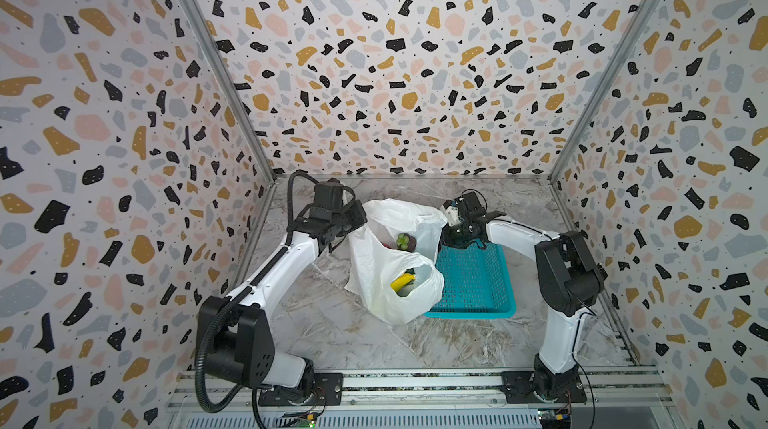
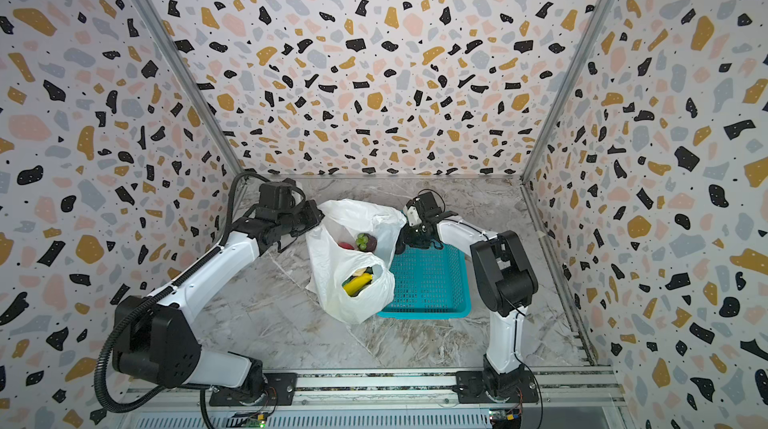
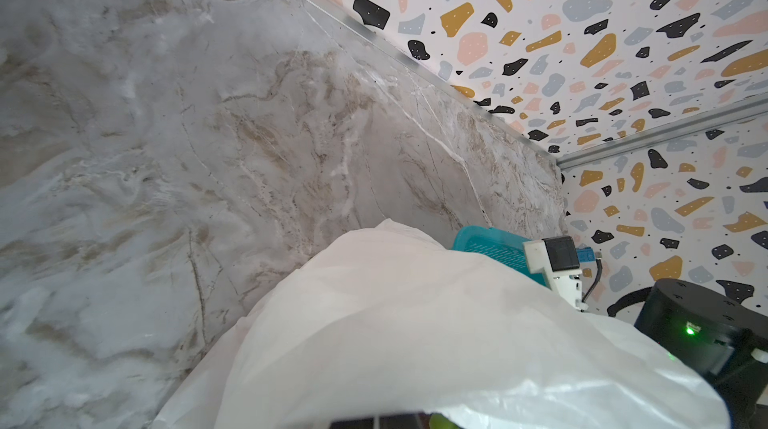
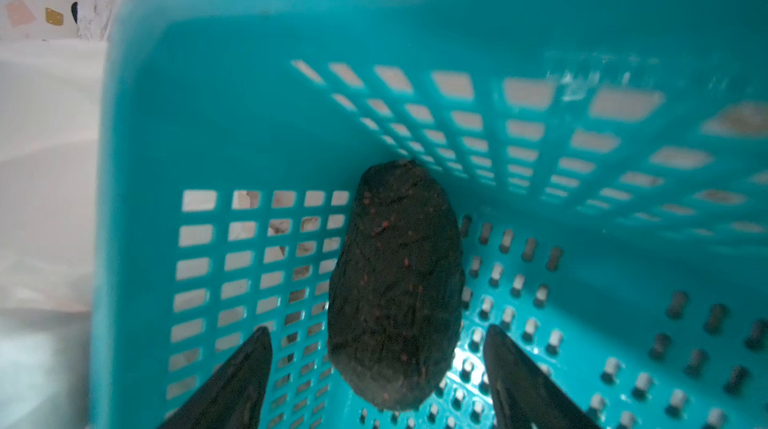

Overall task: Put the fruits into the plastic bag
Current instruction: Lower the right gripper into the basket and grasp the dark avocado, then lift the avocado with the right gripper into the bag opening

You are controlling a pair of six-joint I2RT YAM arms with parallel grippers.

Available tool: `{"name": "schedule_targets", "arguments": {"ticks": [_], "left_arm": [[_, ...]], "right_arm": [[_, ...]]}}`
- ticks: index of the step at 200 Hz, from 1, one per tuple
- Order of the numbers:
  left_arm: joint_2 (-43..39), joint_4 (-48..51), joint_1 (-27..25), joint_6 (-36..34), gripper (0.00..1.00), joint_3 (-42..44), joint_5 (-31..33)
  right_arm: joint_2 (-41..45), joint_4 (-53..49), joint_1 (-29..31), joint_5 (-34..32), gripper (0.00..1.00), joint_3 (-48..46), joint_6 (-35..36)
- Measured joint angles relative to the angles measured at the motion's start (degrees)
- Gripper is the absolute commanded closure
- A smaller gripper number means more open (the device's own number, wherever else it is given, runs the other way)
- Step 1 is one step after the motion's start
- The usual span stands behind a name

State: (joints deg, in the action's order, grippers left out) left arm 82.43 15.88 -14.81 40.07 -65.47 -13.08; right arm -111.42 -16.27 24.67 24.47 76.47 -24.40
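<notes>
Straddling a dark, pebbly oblong fruit (image 4: 395, 281) in the teal perforated plastic basket (image 4: 249, 115), lower centre of the right wrist view, the right gripper (image 4: 376, 329) has fingers spread: pickup stage. The left gripper (image 1: 356, 219), fingers pressed together, seemingly pinches the white plastic bag (image 1: 374, 277), mid-frame. Next: squeeze, lift, carry across.

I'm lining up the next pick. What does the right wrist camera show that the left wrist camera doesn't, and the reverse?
Right wrist only: a dark oblong fruit with reddish specks lying in the teal basket, inside the open right claw, whose fingers stand clear either side, so it is not gripped. Left wrist only: a white-and-black module and a black housing with a green light. Both: the basket, the terrazzo wall and the plastic bag, close up in the left wrist view, only a white blur in the right.
</notes>
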Motion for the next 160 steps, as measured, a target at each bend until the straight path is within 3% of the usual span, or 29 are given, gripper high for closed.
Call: {"name": "schedule_targets", "arguments": {"ticks": [42, 70, 93, 129, 160], "left_arm": [[0.0, 0.5, 0.0, 0.0, 1.0, -0.9, -0.1], [0.0, 0.5, 0.0, 0.0, 1.0, -1.2, -0.1], [0.0, 0.7, 0.0, 0.0, 1.0, -1.2, -0.1], [0.0, 0.8, 0.0, 0.0, 1.0, -1.3, -0.1], [0.0, 0.8, 0.0, 0.0, 1.0, -1.3, -0.1]], "right_arm": [[-3.1, 0.1, 0.2, -2.3, 0.29, 2.4, 1.5], [-3.8, 0.2, 0.2, -3.2, 0.53, 3.4, 1.8], [-3.8, 0.2, 0.2, -3.5, 0.64, 3.4, 2.0], [-2.4, 0.3, -0.5, -4.0, 0.7, 1.7, 1.6], [3.7, -0.2, -3.5, -5.6, 0.71, -2.8, 0.7]]}}
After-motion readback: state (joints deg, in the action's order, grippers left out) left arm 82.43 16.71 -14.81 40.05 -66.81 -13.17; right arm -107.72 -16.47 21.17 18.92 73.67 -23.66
